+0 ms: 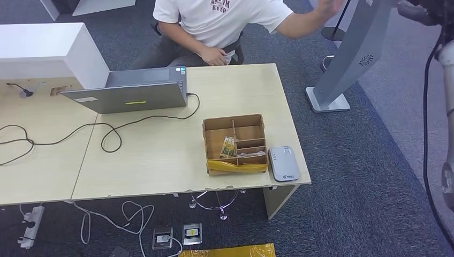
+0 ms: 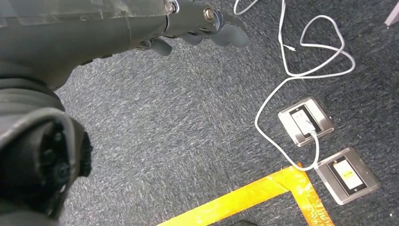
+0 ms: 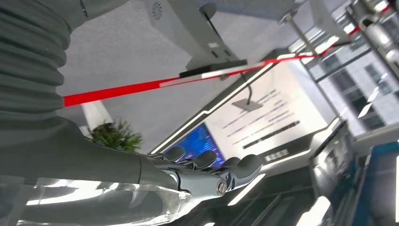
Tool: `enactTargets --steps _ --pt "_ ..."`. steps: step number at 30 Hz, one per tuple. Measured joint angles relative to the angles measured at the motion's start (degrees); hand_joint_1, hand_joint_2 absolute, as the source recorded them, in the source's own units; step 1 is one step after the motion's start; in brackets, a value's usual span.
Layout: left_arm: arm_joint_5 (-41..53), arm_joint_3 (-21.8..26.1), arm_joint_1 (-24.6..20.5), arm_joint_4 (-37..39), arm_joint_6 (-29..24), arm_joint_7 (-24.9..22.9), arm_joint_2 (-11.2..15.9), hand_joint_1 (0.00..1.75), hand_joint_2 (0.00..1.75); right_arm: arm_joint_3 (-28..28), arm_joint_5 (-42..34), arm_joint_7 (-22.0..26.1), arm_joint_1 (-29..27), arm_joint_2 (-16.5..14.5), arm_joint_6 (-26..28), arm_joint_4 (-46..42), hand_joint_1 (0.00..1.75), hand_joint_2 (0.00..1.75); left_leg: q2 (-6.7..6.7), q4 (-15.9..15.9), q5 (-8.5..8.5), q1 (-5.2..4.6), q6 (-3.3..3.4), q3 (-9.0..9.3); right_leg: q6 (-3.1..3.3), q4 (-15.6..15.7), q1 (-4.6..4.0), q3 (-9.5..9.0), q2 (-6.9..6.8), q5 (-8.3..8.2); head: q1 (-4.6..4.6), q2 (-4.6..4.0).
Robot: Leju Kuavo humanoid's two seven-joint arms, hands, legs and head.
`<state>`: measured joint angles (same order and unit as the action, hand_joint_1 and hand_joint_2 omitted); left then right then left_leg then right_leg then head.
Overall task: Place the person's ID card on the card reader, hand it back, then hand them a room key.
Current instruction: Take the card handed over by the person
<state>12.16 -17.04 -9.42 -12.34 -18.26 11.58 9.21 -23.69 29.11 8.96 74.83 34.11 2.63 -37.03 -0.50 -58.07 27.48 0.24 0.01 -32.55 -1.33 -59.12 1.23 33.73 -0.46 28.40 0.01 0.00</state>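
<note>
Card reader [image 1: 284, 163] flat at the near right corner of the surface [image 1: 160, 160], just beside the cardboard organizer [image 1: 235, 143] with small items in its compartments, maybe room keys. ID card nowhere to be spotted yet. Person [image 1: 219, 21] seated across, arm flung out sideways. Left robot hand [image 2: 202, 26] hanging over carpet, fingers loose, holding nothing. Right robot hand [image 3: 211, 172] raised high, fingers stretched out, empty. Probably the opening step: next, taking the card from the person.

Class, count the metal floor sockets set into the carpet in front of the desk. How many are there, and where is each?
2. One socket has the white cable plugged into it; the other socket lies beside it, at the corner of the orange tape. More may be hidden under the desk.
</note>
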Motion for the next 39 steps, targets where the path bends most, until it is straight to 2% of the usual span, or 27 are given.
enactTargets --steps 8,14,20,34,35,38,39 --pt "-0.2 -1.2 -0.6 -0.2 1.2 -0.7 0.4 0.0 0.0 -4.9 1.5 0.0 -1.1 -4.9 -1.4 -0.2 0.0 1.75 0.0 0.0 0.0 0.01 0.0 0.02 0.01 0.0 -0.02 0.0 0.0 0.01 0.01 0.0" --pt "-0.2 -2.2 -0.8 -0.2 2.2 -1.5 0.8 0.0 0.0 -7.4 2.3 -0.3 -3.0 -7.3 -2.1 -0.2 0.0 1.75 0.01 0.0 0.0 0.01 -0.01 0.02 0.01 0.0 -0.01 0.01 0.01 0.01 0.01 0.0" --pt "-0.4 -2.6 -0.9 -0.2 2.7 -2.0 1.3 0.0 0.0 -8.9 2.8 -0.4 -4.6 -8.4 -2.6 -0.2 0.14 1.75 0.01 0.0 0.0 0.01 -0.01 0.02 0.02 0.0 -0.01 0.02 0.02 0.01 0.0 0.0" --pt "-0.4 -2.9 -1.0 -0.2 2.8 -2.5 1.7 0.0 0.0 -9.9 2.8 -0.4 -5.2 -9.4 -2.7 -0.1 0.16 1.75 0.03 0.0 0.01 0.01 -0.02 0.03 0.02 0.0 -0.01 0.04 0.05 0.01 0.01 0.0" --pt "-0.4 -3.0 -1.0 -0.2 2.8 -2.5 1.7 0.0 0.0 -10.0 2.8 -0.4 -5.2 -9.4 -2.7 -0.1 0.48 1.75 0.03 0.0 0.01 0.01 -0.02 0.03 0.02 0.0 -0.01 0.04 0.05 0.01 0.01 0.0" --pt "-0.5 -3.1 -1.0 -0.2 2.8 -2.5 1.7 0.0 0.0 -10.4 2.7 -0.4 -5.2 -9.5 -2.7 -0.1 1.67 1.75 0.03 0.0 0.01 0.01 -0.02 0.03 0.02 0.0 -0.01 0.04 0.06 0.01 0.01 0.0" --pt "-0.5 -3.1 -1.0 -0.2 2.8 -2.6 1.7 0.0 0.0 -10.5 2.7 -0.4 -5.2 -9.5 -2.7 -0.1 1.75 1.75 0.03 0.0 0.01 0.01 -0.02 0.03 0.02 0.0 -0.01 0.05 0.06 0.01 0.01 0.0"
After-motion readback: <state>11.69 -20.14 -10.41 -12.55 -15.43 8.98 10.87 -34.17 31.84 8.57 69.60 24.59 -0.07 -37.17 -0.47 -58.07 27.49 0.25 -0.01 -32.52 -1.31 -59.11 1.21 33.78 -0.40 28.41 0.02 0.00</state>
